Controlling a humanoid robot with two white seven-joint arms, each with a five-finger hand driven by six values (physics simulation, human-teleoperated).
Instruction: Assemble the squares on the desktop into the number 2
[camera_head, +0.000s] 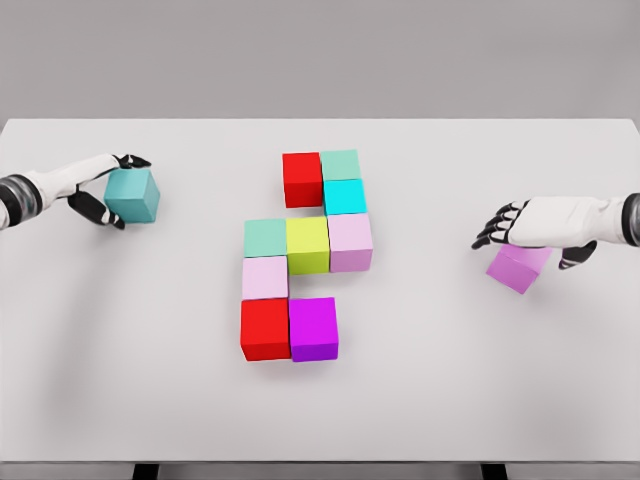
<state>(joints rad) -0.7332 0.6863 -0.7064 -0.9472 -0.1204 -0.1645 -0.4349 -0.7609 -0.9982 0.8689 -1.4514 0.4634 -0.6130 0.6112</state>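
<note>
While nine cubes form a partial 2 mid-worktop (120, 380), my left hand (108, 190) clamps a teal cube (133, 195) and my right hand (535, 228) is over a violet cube (517, 268). Next, I judge, each goes to the figure's open ends.

Nine blocks stand packed together in the middle of the table (420, 400), from the red block (301, 180) at the back to the purple block (313, 329) at the front; they touch side to side, leaving no gap for fingers between them. Wide bare strips of tabletop lie on both sides of this cluster. On the far left, the left hand (100, 190) with a teal block (133, 195) takes up room. On the far right, the right hand (535, 225) sits over a pink block (517, 268). The front of the table is open.
</note>
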